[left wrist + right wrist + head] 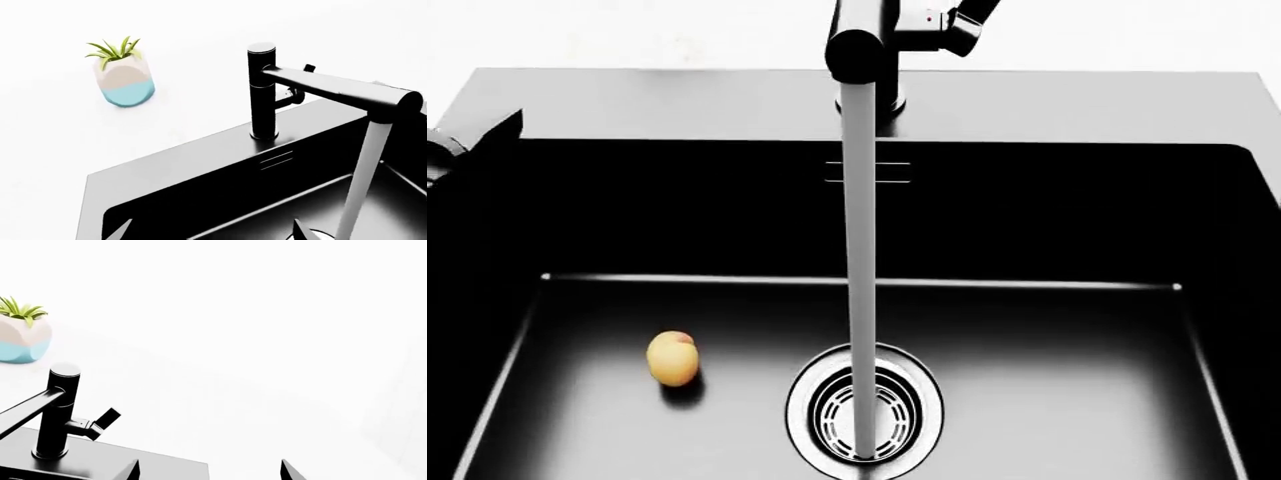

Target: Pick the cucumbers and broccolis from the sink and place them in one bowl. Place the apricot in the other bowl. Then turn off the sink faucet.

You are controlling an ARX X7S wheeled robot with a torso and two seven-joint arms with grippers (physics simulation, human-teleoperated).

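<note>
The left gripper [208, 229] shows only as two dark fingertips at the edge of its wrist view, spread apart with nothing between them, hanging over the sink [200, 165] on the side away from the spout. The right gripper [210, 470] is likewise seen only by its fingertips, apart and empty, poised well to the right of the sink faucet [57, 412] and its side lever [100, 422].

In the head view the apricot [673, 358] lies alone on the basin floor, to the left of the drain [865, 408] and clear of the water stream [860, 250], its long axis roughly upright in that view. No cucumber or broccoli is visible in the basin, and neither bowl is in view. The apricot sits on the left arm's side, so that arm looks the nearer one for the pick; it lies below and forward of the left fingertips. The faucet runs; the right arm seems better placed for the lever.

A potted plant [121, 75] stands on the white counter behind.
</note>
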